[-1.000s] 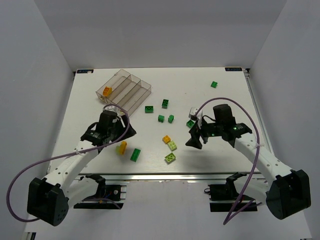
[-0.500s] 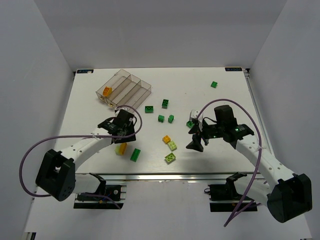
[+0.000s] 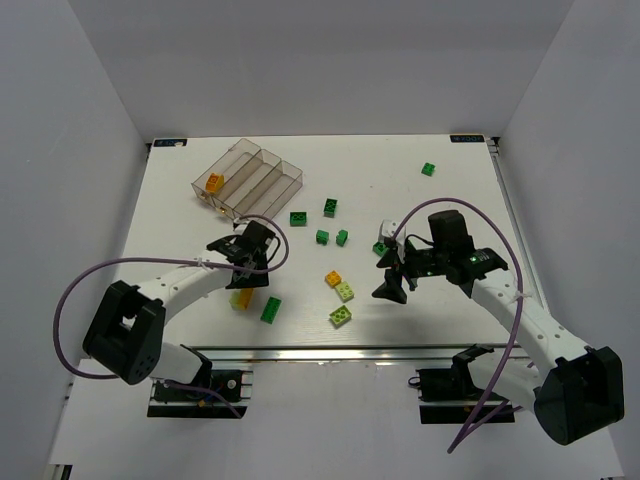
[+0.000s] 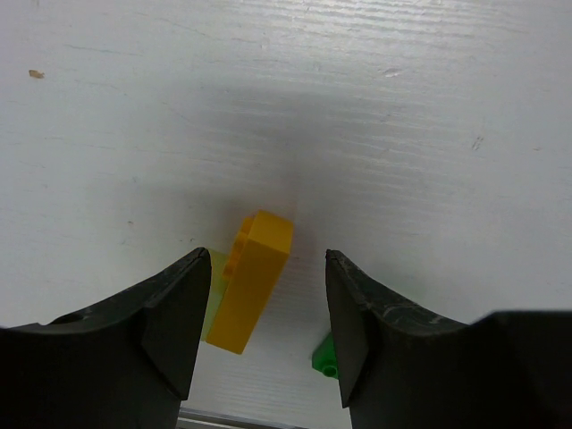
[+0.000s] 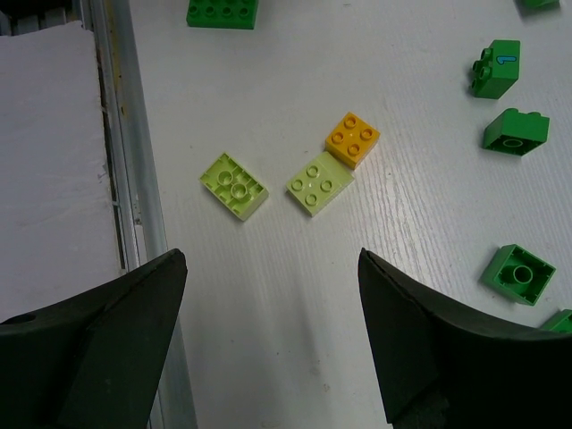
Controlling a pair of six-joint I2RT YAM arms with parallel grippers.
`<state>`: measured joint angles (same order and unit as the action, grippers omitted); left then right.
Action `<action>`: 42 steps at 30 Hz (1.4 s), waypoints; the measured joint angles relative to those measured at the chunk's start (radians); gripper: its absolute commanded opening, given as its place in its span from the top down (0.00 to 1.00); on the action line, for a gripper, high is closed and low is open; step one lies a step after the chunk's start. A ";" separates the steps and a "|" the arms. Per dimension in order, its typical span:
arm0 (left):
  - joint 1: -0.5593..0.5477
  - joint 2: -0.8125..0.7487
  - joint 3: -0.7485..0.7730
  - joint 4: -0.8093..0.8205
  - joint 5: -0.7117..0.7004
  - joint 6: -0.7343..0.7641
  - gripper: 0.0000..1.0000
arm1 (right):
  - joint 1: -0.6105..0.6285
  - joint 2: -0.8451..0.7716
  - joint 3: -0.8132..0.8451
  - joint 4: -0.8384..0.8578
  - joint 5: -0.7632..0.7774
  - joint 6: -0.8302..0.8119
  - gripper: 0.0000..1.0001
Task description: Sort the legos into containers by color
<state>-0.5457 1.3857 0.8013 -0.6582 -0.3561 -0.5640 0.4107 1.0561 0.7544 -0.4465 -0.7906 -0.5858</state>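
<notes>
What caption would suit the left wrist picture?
Left tool, jaws open, flanks a yellow brick on the white table.

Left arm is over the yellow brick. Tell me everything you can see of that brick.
The yellow brick is a smooth plastic block, lying tipped on its side on the white table, studs facing left in the wrist view, its long axis slanted. It sits between the open fingers of the left end effector, neither visibly gripping it. A dark green brick lies close by, apart.

Spread fingers (image 5: 107, 349) frame 2 lime bricks (image 5: 234, 185) and 1 orange brick (image 5: 352, 139).
</notes>
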 measured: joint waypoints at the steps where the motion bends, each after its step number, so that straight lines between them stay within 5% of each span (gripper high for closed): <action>1: 0.000 0.010 0.000 0.000 -0.002 0.003 0.36 | 0.000 0.000 0.000 0.000 -0.001 0.000 0.18; 23: 0.000 0.097 -0.002 0.015 -0.003 0.014 0.51 | 0.000 0.000 0.000 0.000 -0.001 -0.001 0.18; 42: 0.000 0.043 -0.010 0.053 0.046 -0.048 0.86 | 0.000 0.000 -0.018 0.005 0.006 0.019 0.20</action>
<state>-0.5457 1.4288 0.7918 -0.6048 -0.3099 -0.6121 0.4107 1.0561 0.7361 -0.4412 -0.7849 -0.5671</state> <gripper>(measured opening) 0.393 0.804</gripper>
